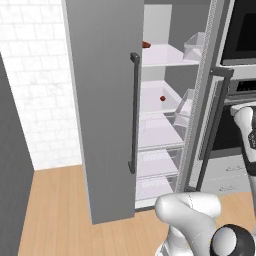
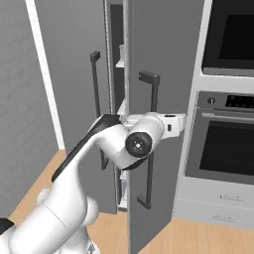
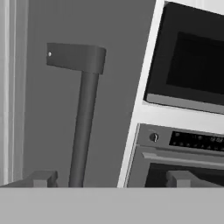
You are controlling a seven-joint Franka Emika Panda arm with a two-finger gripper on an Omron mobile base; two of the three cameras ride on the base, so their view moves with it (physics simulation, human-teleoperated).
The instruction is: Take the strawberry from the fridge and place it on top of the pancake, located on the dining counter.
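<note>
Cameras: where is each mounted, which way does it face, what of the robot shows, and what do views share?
Left base view: behind the arm's left, facing the open fridge, strawberry on a shelf; white arm links at lower right.
Right base view: behind the arm's right, facing the fridge doors' outer fronts at an angle and the wall oven; arm rises from lower left.
Hand view: on the hand, facing the right door's handle and the oven; fingers spread wide at the bottom.
Shared: fridge, oven.

strawberry (image 1: 162,98) on a fridge (image 1: 107,100) shelf, oven (image 2: 225,144) right.
</note>
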